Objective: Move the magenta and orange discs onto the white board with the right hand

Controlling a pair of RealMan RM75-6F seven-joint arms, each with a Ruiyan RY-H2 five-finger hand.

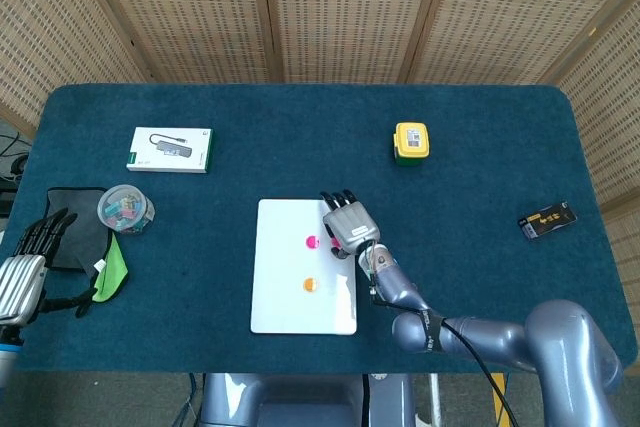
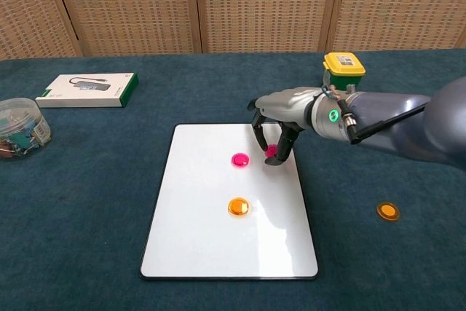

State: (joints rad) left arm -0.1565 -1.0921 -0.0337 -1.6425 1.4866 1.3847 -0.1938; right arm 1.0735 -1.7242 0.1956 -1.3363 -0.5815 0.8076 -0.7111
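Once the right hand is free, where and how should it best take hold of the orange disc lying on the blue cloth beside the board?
Take the orange disc by its rim, coming straight down from above. It lies flat and thin on the cloth with open space all round, so opposite edges are the only real purchase. The right hand now holds a magenta disc over the white board.
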